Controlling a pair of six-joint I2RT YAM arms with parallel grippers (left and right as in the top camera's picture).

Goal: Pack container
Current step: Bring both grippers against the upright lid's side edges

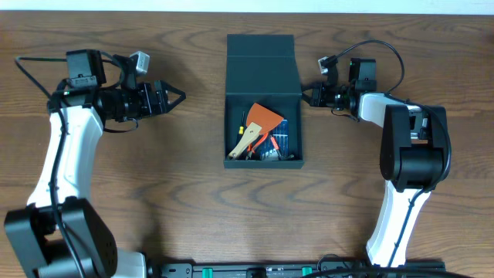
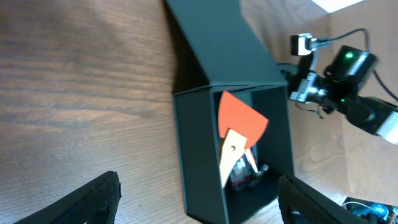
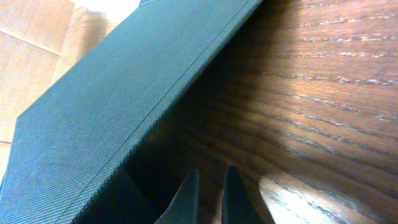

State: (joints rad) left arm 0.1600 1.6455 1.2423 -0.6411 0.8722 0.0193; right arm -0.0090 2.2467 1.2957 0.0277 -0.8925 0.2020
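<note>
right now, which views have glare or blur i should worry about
Overhead view: evenly lit and sharp, only soft shadow inside the container; left wrist view: blown-out white patch top right, the left claw dark and soft at the bottom edge; right wrist view: bright glare on the table, container wall crisp.

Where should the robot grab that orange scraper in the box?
Probably by its wooden handle, coming straight down from above. The scraper lies slanted inside the container, whose walls block any sideways approach. Its orange blade is wide and flat, so it looks harder to pinch.
</note>
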